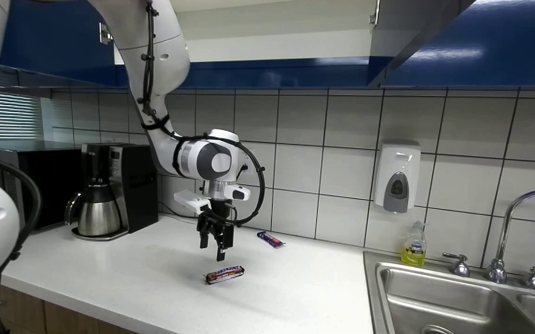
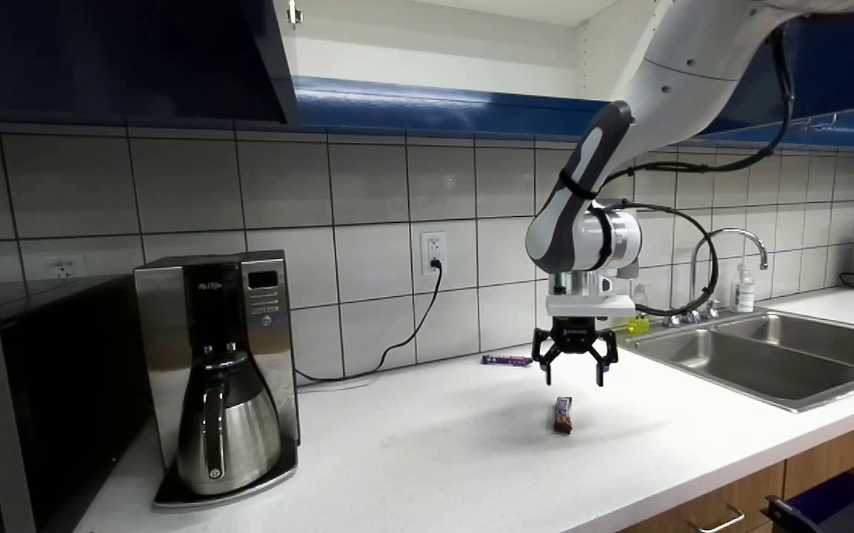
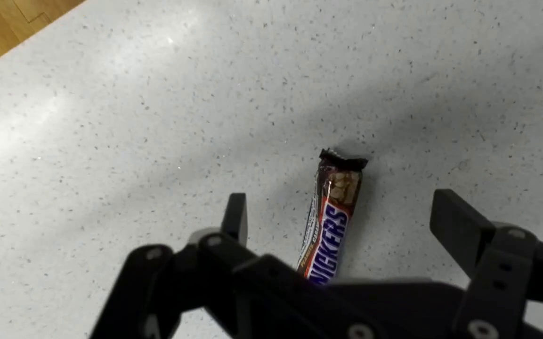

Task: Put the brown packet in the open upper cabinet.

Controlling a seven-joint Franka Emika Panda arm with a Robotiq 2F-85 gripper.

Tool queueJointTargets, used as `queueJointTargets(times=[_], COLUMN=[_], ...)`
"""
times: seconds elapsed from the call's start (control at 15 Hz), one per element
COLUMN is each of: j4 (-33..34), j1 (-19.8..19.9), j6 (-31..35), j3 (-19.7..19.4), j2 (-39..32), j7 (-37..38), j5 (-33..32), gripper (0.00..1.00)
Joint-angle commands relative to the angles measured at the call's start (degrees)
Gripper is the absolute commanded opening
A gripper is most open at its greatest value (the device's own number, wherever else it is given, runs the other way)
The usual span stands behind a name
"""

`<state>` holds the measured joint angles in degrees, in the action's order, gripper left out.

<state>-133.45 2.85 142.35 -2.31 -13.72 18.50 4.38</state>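
Brown Snickers bar [image 1: 224, 274]: in an exterior view, lying on the white countertop [image 1: 304, 292], below the Robotiq gripper [image 1: 212, 252].
Blue upper cabinet [image 2: 441, 105]: in an exterior view, open, showing white inside.
Fingers [image 3: 459, 228]: in the wrist view, spread apart, one each side of the bar.

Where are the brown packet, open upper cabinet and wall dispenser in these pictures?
Brown packet [image 3: 330, 225]: in the wrist view, on its printed wrapper.
Open upper cabinet [image 2: 434, 52]: in an exterior view, on its pale back wall.
Wall dispenser [image 1: 397, 178]: in an exterior view, on its front.
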Motion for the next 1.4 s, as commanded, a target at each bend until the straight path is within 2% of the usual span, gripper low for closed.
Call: queueJointTargets(times=[0.0, 0.2, 0.27, 0.73, 1.0, 1.33], j4=[4.95, 7.2, 5.03, 6.65, 4.4, 4.5], j1=[-1.06, -1.24, -0.99, -1.14, -2.4, -5.12], j6=[0.06, -0.04, 0.05, 0.05, 2.44, 3.67], j3=[-1.69, -2.73, -2.27, -2.73, -4.27, -6.81], j2=[-4.91, -7.23, -5.6, -7.2, -5.41, -6.47], j7=[2.43, 3.09, 1.01, 1.3, 6.81, 14.11], j5=[-0.26, -0.16, 0.35, 0.34, 0.0, -1.53], gripper=[1.0, 1.0, 1.0, 1.0, 1.0, 1.0])
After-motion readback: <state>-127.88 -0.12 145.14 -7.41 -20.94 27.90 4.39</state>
